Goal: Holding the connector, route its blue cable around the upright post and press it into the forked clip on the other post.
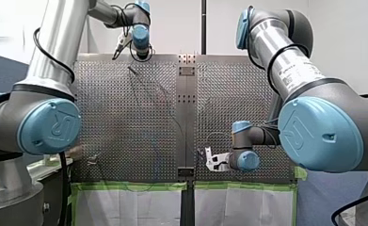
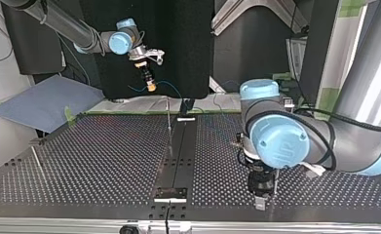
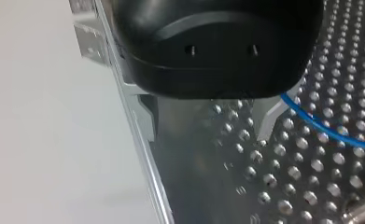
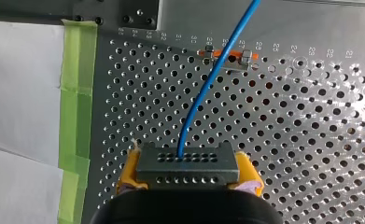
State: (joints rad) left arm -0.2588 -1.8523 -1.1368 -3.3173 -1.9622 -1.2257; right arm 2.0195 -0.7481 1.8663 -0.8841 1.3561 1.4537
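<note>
connector (image 4: 188, 169): dark rectangular block, pinholed

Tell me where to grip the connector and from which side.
Grip the connector across its two short ends, coming from the back, opposite the pin-hole face where the blue cable exits. Those ends are flat, parallel and clear; my right gripper's yellow pads clamp it exactly so.

The blue cable (image 4: 208, 88) is running out of view ahead of my right gripper (image 4: 188, 170), whose black body is covering the near end of the connector (image 4: 187, 161). Across the front view's middle, the cable is showing too thin to trace.
</note>
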